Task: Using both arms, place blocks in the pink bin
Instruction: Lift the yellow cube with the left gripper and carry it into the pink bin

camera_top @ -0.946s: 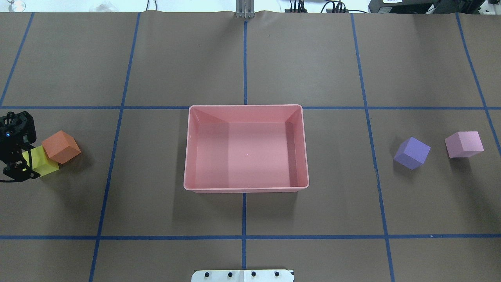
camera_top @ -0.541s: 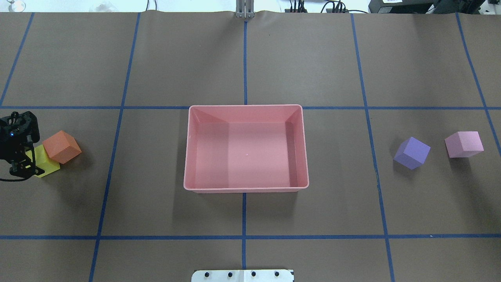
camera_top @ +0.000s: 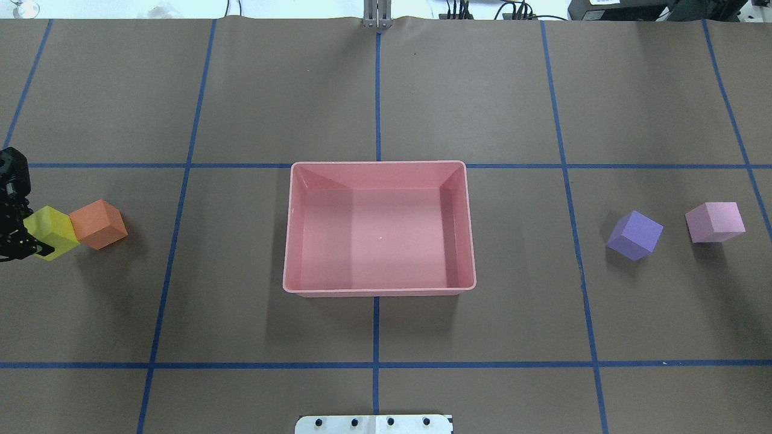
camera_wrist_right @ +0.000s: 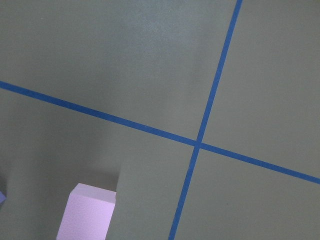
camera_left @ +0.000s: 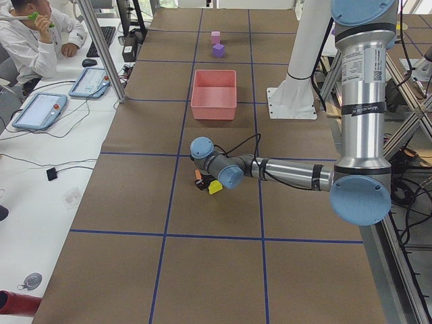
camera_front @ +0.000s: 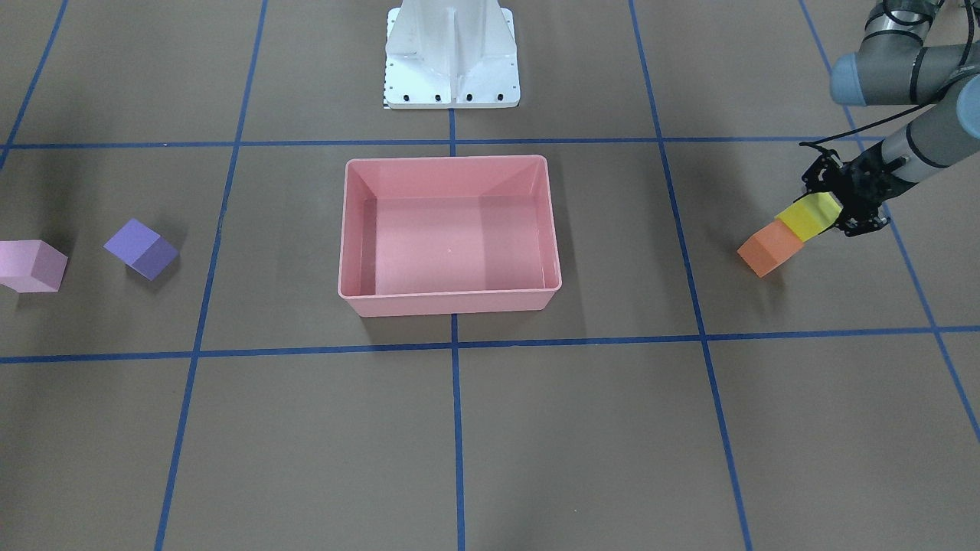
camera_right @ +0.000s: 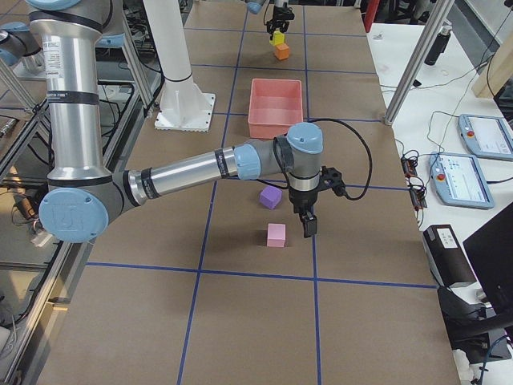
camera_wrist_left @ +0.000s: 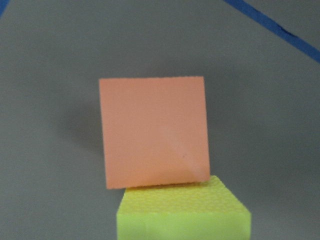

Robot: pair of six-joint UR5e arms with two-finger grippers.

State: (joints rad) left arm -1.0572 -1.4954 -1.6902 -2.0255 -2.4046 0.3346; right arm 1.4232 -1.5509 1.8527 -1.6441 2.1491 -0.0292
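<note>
Matte yellow cube, smooth plastic pink bin, brown paper tabletop

Brown table, blue tape grid

Yellow cube, orange cube, purple cube, salmon-pink bin

The left gripper has the small matte yellow cube clamped. The matte orange cube sits right beside it on the bin side, smack in the straight line to the rectangular salmon-pink plastic bin. The two touch. Past the orange one it's a wide run of brown paper table up to the bin's rolled rim. Other end: the matte purple cube stands between the light pink cube and the bin, with a gap between those two. The white metal base mount stands behind the bin, robot side.
</note>
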